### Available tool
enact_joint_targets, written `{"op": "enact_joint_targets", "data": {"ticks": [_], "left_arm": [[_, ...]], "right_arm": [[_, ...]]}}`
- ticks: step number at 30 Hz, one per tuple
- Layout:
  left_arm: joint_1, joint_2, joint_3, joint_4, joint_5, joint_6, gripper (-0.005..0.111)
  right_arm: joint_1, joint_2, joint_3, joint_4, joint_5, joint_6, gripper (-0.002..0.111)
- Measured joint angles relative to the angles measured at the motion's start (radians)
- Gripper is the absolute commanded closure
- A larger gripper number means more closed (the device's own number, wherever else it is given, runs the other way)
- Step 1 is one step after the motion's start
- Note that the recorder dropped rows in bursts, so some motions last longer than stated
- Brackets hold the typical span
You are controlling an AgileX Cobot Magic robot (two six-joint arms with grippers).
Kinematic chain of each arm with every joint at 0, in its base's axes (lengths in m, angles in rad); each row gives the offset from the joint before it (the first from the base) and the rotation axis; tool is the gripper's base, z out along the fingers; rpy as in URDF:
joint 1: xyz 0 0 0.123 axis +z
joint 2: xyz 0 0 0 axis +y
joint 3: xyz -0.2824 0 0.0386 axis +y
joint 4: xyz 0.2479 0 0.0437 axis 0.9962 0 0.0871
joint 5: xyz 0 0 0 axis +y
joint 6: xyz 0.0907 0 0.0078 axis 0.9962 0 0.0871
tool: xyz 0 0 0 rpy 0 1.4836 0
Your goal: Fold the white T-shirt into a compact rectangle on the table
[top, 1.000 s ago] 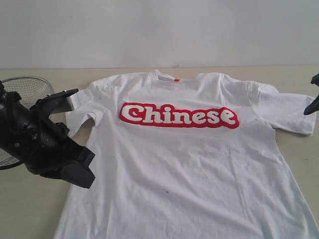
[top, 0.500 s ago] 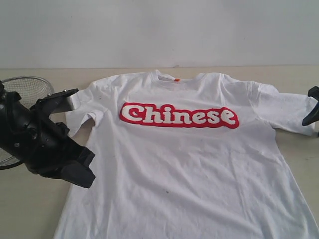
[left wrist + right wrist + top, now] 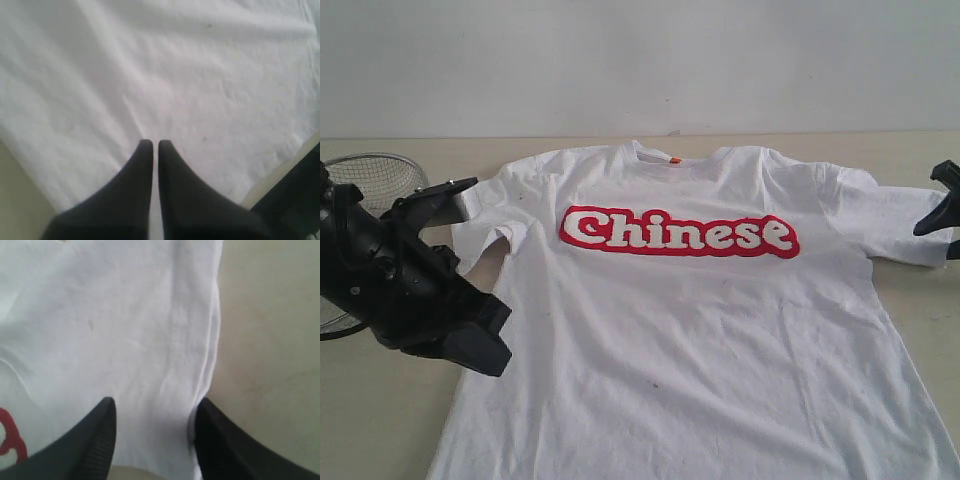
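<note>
Broadly, the exterior view has the white T-shirt spread front-up on the counter, collar toward the far wall, lower hem running off the near edge of the picture; a round wire-mesh basket stands at the far left, near the sleeve on that side and partly hidden by the black left arm, which hangs over the shirt's side edge; the right tool shows only as a dark tip at the end of the opposite sleeve; bare counter lies beyond the collar and on both sides.

Next, the left wrist view: the left tool is clenched, tips together with nothing between them, over plain white cloth; whether it touches, I cannot tell; strips of counter show past the cloth's edges.

Lastly, the right wrist view: the right tool is released, its fingers spread either side of the sleeve's hemmed edge, cloth lying between them; red lettering shows on one side, open counter on the other.
</note>
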Motion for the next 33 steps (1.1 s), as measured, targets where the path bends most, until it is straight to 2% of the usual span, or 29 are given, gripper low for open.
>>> {"op": "enact_joint_targets", "data": {"ticks": [3, 5, 17, 27, 30, 33], "left_arm": [[0.000, 0.017, 0.000, -0.002, 0.000, 0.000, 0.102], [0.000, 0.029, 0.000, -0.002, 0.000, 0.000, 0.102], [0.000, 0.047, 0.000, -0.002, -0.011, 0.000, 0.102], [0.000, 0.047, 0.000, -0.002, -0.014, 0.000, 0.102], [0.000, 0.047, 0.000, -0.002, -0.019, 0.000, 0.102], [0.000, 0.047, 0.000, -0.002, -0.018, 0.000, 0.102]], "right_arm": [[0.000, 0.002, 0.000, 0.009, -0.028, -0.002, 0.086], [0.000, 0.007, 0.000, 0.009, -0.045, -0.007, 0.107], [0.000, 0.012, 0.002, 0.058, -0.060, -0.080, 0.108], [0.004, -0.013, 0.002, 0.306, 0.084, -0.248, 0.108], [0.032, -0.013, 0.002, 0.339, 0.112, -0.272, 0.108], [0.102, -0.013, 0.002, 0.424, 0.137, -0.316, 0.108]]}}
